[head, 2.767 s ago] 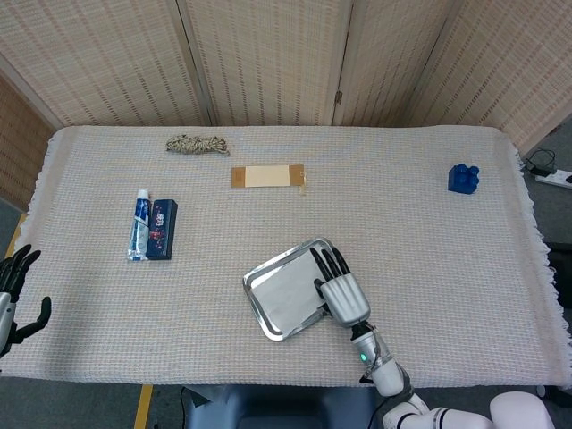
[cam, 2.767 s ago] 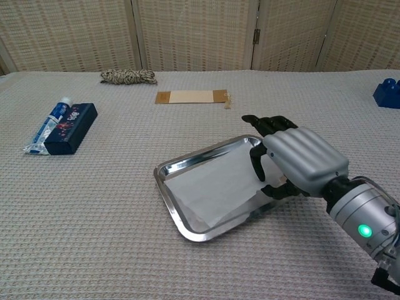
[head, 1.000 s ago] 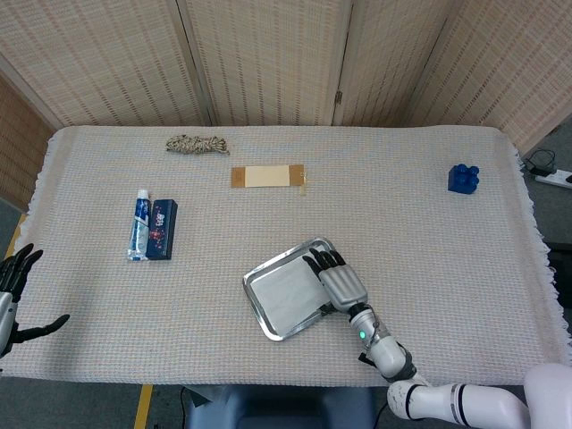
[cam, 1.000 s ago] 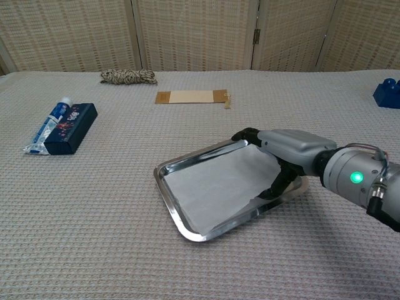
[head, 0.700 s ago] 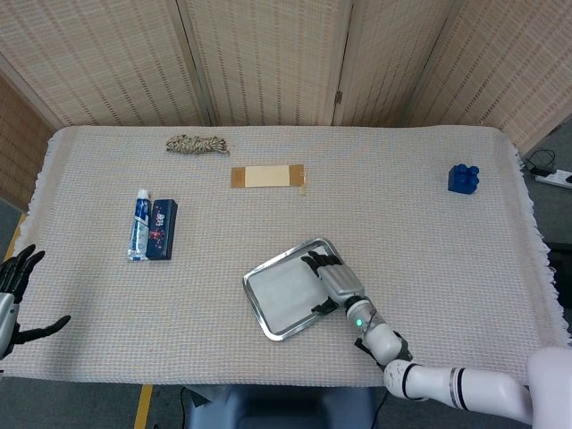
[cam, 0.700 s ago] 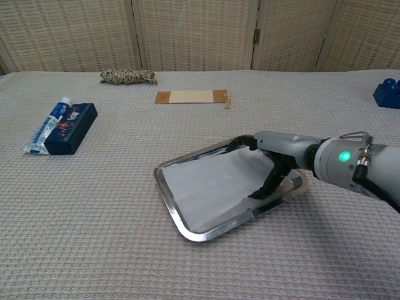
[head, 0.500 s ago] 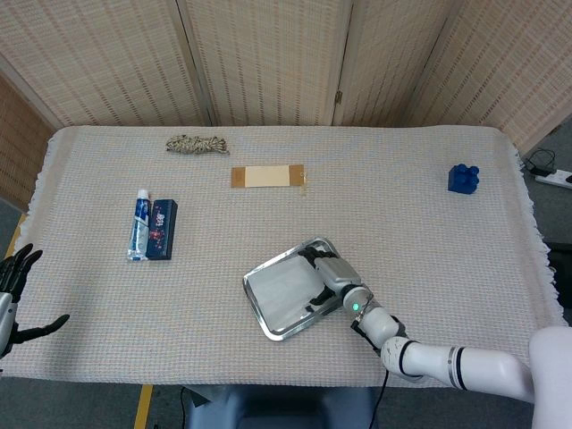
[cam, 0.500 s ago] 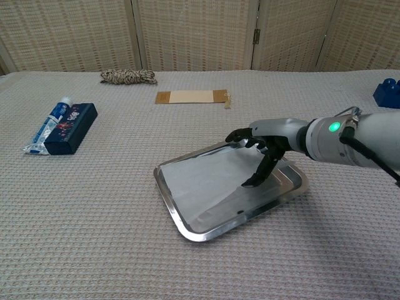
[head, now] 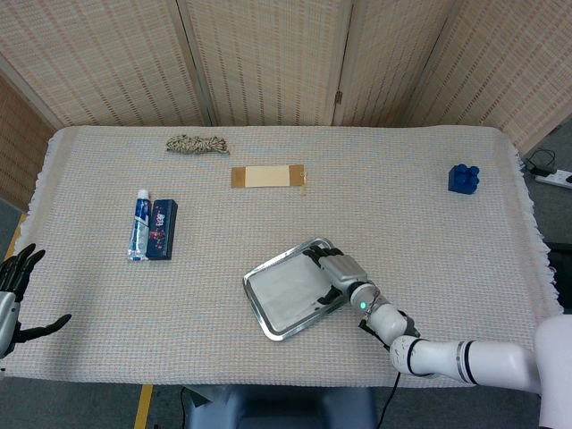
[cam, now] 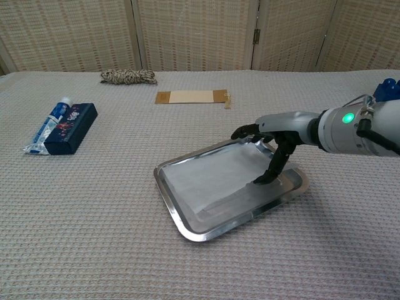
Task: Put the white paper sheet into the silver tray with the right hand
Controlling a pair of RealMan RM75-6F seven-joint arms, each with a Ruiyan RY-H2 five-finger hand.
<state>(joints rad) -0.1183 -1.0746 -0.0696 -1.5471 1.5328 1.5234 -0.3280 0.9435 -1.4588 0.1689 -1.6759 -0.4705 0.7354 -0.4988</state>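
The right hand [cam: 273, 145], fingers spread and grasping nothing, touches the tray's [cam: 181, 226] right end, paper [cam: 209, 180] lying leftward inside.

- A coil of speckled rope [head: 197, 143] lies near the far edge of the table, left of centre.
- A flat tan card with brown ends [head: 268, 176] lies just right of the rope and a little nearer.
- A toothpaste tube [head: 139, 224] lies on the left side, touching a dark blue box [head: 163, 229] on its right.
- A blue toy block [head: 463, 178] sits far right.
- A woven off-white cloth [head: 429, 241] covers the table.
- Wicker screen panels [head: 268, 58] stand behind.
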